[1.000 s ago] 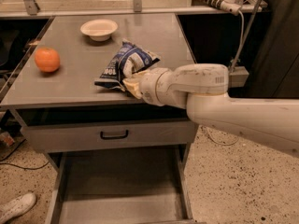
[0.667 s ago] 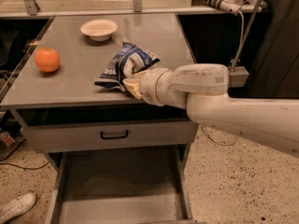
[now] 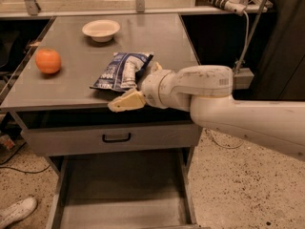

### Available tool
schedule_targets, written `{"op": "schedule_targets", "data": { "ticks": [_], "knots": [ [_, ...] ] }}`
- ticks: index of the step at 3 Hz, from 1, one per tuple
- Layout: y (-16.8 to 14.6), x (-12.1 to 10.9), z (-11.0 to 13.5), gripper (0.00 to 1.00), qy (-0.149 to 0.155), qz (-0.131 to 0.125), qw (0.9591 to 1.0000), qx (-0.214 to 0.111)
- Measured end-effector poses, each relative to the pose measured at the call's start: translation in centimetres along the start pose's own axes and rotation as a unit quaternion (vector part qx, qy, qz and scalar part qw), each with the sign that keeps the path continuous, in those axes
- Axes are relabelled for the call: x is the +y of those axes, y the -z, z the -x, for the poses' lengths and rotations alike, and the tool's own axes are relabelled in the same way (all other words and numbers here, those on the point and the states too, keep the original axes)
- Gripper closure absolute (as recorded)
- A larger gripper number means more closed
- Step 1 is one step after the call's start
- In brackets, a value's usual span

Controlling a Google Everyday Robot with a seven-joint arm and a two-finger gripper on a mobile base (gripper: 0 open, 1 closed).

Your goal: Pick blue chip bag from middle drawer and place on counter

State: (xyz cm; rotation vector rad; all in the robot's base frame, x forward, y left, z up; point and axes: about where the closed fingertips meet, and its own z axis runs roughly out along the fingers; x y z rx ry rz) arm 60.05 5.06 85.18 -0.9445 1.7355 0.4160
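Observation:
The blue chip bag [image 3: 120, 70] lies flat on the counter [image 3: 157, 37] near its front edge. My gripper [image 3: 132, 87] is at the bag's right front corner, just above the counter's edge. Its fingers are spread: one pale finger [image 3: 126, 101] sticks out over the counter's front edge and the other [image 3: 154, 67] is by the bag's right side. The bag is not clamped between them. The middle drawer [image 3: 124, 190] stands pulled out below, its grey floor bare.
An orange [image 3: 48, 61] sits at the counter's left and a white bowl [image 3: 101, 30] at the back. A closed drawer front with a black handle [image 3: 116, 137] is under the counter. A white shoe [image 3: 16, 211] lies on the floor at left. Cables [image 3: 243, 42] hang at right.
The gripper has opened and let go of the bag, which now lies flatter on the counter. One finger has swung out over the front edge.

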Motion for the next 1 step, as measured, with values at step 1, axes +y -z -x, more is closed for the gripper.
{"op": "schedule_targets", "data": {
  "ticks": [1],
  "knots": [
    [0.00,0.00,0.00,0.00,0.000,0.000,1.0000,0.000]
  ]
}}
